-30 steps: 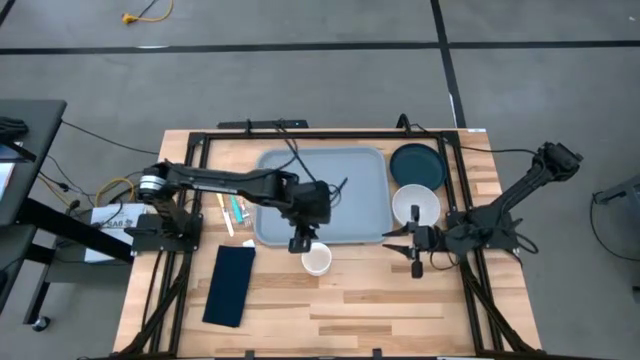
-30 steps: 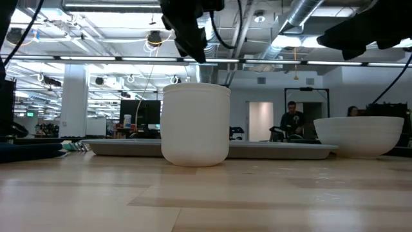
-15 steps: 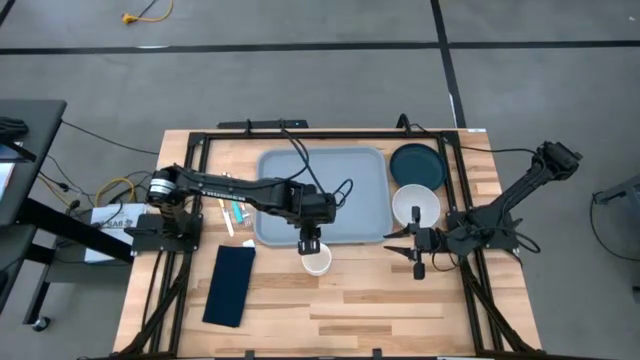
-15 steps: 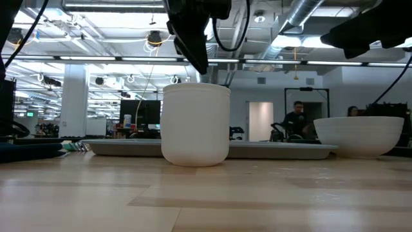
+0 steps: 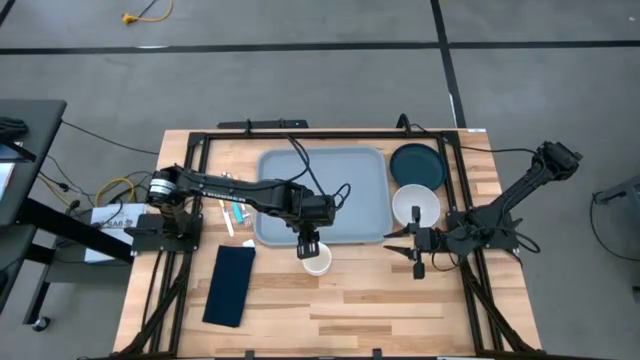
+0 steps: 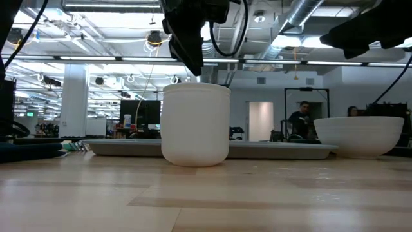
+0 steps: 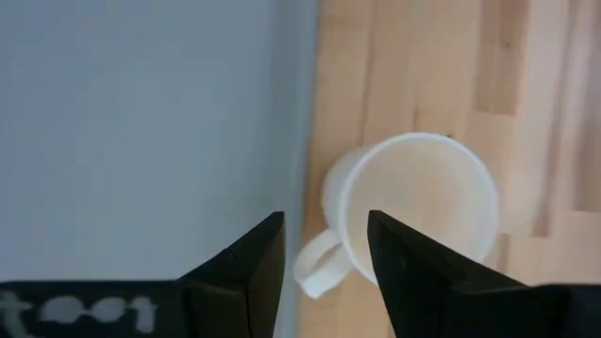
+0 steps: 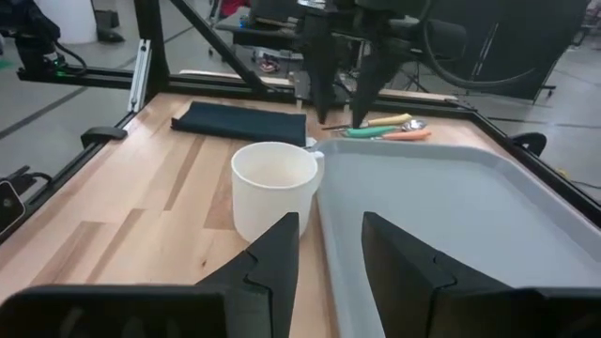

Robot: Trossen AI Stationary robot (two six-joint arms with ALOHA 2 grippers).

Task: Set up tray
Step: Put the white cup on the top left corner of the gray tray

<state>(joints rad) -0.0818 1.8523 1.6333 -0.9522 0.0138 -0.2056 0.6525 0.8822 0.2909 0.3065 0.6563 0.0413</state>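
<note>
While its two dark fingers stand apart and hold nothing, the left gripper (image 5: 309, 249) hangs above the white ceramic mug's (image 5: 318, 261) handle (image 7: 315, 264), seen in both wrist views. At 12 o'clock lies the flat grey-blue plastic tray (image 5: 350, 190), its rim just beside the mug. The right gripper (image 5: 416, 252), parted and empty, waits at 3 o'clock.
</note>
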